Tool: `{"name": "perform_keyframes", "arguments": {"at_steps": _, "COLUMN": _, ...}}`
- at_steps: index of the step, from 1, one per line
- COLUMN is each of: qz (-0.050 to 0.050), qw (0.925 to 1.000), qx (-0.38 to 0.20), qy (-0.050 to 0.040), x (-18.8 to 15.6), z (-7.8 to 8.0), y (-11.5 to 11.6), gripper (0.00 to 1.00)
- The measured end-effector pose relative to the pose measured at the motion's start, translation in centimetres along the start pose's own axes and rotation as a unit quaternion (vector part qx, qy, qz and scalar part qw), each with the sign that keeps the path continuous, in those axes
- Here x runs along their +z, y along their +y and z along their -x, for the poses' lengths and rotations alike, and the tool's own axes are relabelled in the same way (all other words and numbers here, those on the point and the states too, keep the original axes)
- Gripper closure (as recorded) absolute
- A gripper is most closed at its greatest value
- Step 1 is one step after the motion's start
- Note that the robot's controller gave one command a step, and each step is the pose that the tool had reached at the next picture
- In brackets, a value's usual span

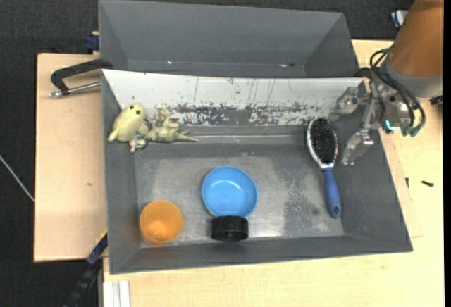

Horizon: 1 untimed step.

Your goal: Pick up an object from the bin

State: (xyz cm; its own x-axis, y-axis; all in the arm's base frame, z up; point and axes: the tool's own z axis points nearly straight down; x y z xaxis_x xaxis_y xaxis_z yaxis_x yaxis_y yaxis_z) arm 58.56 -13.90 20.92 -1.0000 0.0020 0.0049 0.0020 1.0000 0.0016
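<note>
My gripper [351, 128] hangs over the bin's right wall, open, with nothing between its fingers. Just to its left lies a hairbrush [323, 144] with a black oval bristle head and a blue handle that points toward the bin's front right. The brush lies on the floor at the foot of the right wall, apart from the gripper.
A blue bowl [229, 191] sits in the middle of the floor, with a black round cap [230, 228] touching its front. An orange cup [161, 221] stands at the front left. A pale yellow plush toy [128, 124] and a small beige animal figure [169, 131] lie at the back left.
</note>
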Motion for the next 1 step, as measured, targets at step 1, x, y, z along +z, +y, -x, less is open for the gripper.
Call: {"name": "perform_keyframes", "arguments": {"at_steps": 1, "qz": 0.004, "qw": 0.9986, "qx": 0.052, "qy": -0.0117, "x": 13.31, "z": -0.79, "y": 1.17, "gripper": 0.0}}
